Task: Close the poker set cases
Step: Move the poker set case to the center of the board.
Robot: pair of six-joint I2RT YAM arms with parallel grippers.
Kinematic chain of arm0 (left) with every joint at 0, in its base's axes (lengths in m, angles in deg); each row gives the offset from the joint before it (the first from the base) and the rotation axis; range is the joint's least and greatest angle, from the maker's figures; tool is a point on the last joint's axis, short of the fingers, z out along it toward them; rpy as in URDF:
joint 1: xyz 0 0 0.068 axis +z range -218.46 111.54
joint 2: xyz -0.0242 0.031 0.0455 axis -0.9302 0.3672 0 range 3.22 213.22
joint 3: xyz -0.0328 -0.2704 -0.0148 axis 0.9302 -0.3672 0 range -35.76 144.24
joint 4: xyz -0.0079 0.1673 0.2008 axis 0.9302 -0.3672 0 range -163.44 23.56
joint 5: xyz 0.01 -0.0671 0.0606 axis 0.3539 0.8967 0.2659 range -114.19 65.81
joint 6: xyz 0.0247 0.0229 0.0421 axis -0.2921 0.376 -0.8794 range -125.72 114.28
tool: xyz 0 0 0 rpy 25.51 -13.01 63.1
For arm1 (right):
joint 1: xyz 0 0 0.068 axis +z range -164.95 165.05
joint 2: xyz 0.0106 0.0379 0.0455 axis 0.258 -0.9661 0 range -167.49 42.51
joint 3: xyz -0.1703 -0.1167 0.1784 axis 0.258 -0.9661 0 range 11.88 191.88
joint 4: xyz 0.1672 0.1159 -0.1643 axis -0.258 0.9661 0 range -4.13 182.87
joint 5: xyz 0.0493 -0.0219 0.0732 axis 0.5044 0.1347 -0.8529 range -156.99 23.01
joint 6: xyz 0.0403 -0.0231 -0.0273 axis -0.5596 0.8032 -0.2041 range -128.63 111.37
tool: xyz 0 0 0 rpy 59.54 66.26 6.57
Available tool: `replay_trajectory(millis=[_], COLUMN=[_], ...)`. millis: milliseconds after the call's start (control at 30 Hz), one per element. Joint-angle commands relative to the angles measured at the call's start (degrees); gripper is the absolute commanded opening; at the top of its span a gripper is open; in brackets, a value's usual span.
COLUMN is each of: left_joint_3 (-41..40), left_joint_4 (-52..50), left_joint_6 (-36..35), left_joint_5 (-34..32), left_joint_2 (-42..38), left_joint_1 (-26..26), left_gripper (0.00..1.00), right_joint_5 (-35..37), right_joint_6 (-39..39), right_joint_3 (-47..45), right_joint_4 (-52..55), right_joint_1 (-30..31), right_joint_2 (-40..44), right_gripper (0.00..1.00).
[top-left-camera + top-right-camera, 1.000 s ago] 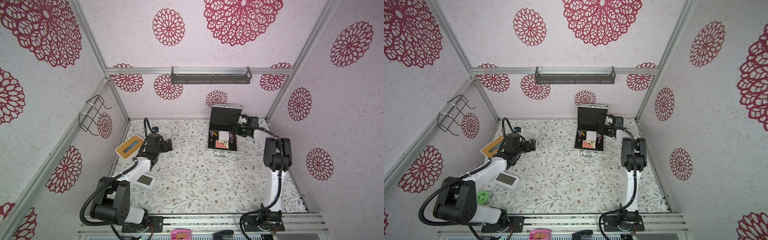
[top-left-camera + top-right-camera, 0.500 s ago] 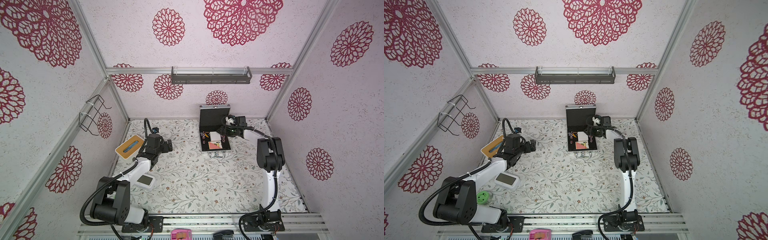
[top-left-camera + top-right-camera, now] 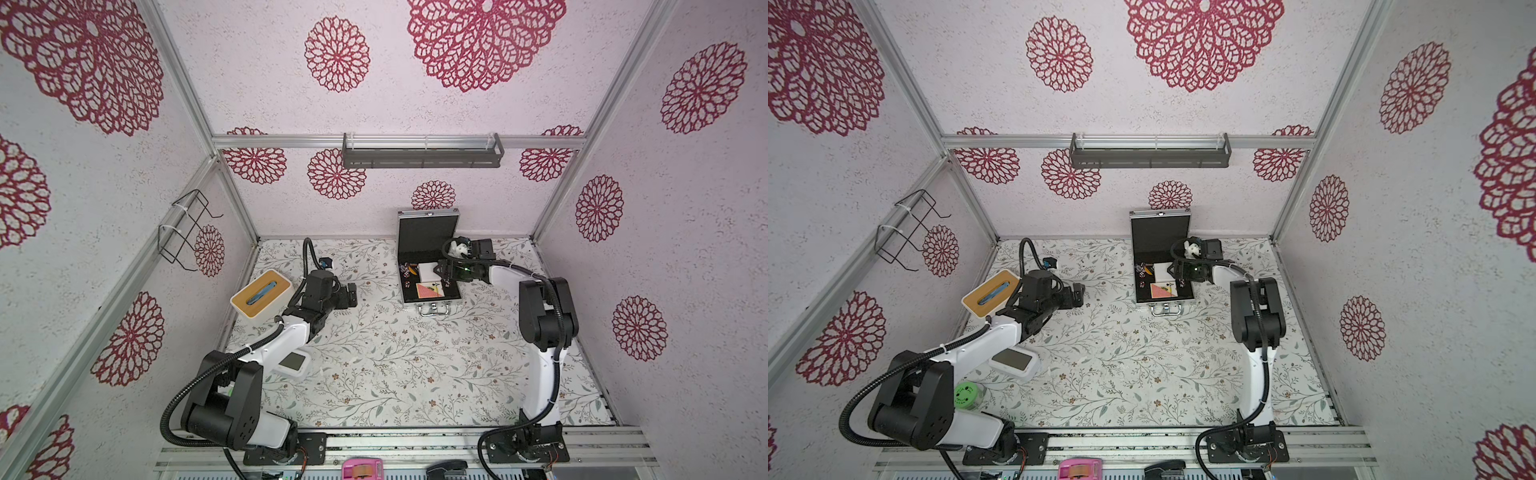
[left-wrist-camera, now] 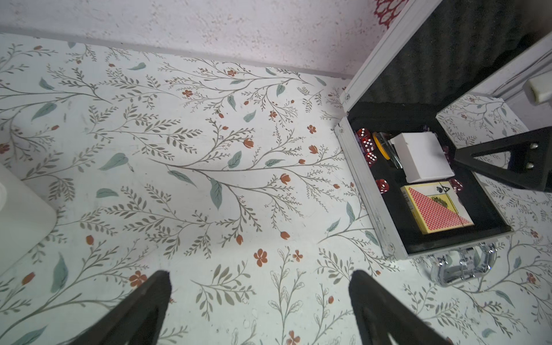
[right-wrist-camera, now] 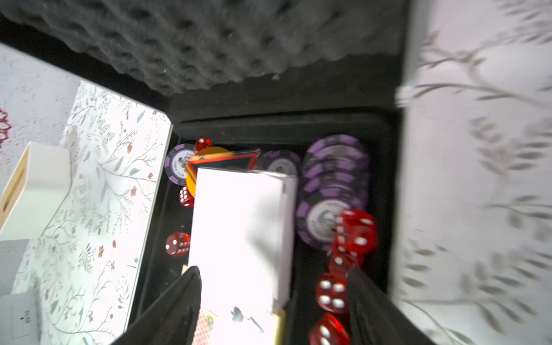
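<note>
The poker set case (image 3: 432,300) stands open at the back of the table, its silver-edged lid (image 3: 1158,239) upright and lined with black foam (image 5: 209,44). In the tray lie a white card box (image 4: 424,158), a red-backed deck (image 4: 439,209), red dice (image 5: 357,230) and purple chips (image 5: 334,167). My right gripper (image 3: 444,276) (image 3: 1177,276) (image 5: 273,270) hangs open just over the tray, with the white box and dice between its fingers, gripping neither. My left gripper (image 3: 351,295) (image 3: 1077,295) (image 4: 260,273) is open above bare table, left of the case.
A white box with a wooden top (image 3: 261,300) sits by the left wall behind my left arm. A small white device (image 3: 293,361) and a green round object (image 3: 967,392) lie near the left arm's base. The case's chrome handle (image 4: 460,265) faces the front.
The case has slid left and squared up along with my right gripper, whose jaws have widened slightly. The left arm has moved slightly right.
</note>
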Motion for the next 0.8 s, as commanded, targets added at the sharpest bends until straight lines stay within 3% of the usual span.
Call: replay_trajectory(millis=[0, 233, 467, 767], left_joint_3=[1.2, 3.5, 7.2, 11.4], left_joint_4=[1.5, 1.5, 1.8, 2.9], left_joint_6=[1.0, 1.1, 1.8, 4.0], left_joint_5=[-0.3, 0.3, 2.1, 4.6], left_joint_2=[1.4, 4.3, 8.0, 13.7], left_joint_1=[-0.8, -2.4, -4.1, -5.3], left_gripper=[0.97, 0.97, 0.97, 0.97], right_joint_5=[0.1, 2.4, -2.7, -8.8], right_joint_6=[1.3, 0.6, 1.1, -1.0], right_joint_3=[-1.2, 1.6, 11.6, 12.7], right_joint_4=[-2.2, -0.7, 3.6, 2.2], right_joint_1=[-1.9, -3.2, -2.5, 0.4], right_joint_2=[4.0, 1.1, -7.0, -9.8], right_gripper=[0.78, 0.79, 0.77, 0.73])
